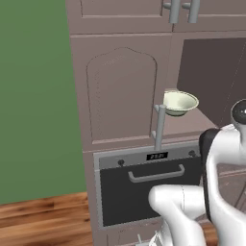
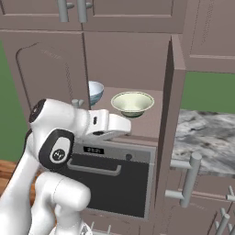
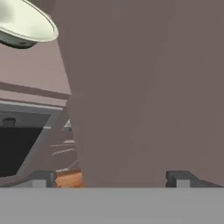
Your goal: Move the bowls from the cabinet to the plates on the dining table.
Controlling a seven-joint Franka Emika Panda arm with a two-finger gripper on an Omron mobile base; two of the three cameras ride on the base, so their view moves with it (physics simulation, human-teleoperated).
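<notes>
From my seat, the cream-green bowl point(image 1: 178, 102) sat in the open cabinet point(image 1: 120, 86), above and beyond my arm point(image 1: 226, 163), over the oven point(image 1: 144, 187).

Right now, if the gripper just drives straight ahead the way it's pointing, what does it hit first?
Most likely the open cabinet door: the hand view shows its brown panel dead ahead of the open gripper. The cream bowl sits well off that line, up and to the side. How far the door is, I can't tell.

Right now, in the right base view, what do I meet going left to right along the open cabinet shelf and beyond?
White-blue bowl → cream-green bowl → open cabinet door edge-on → marble table.
</notes>
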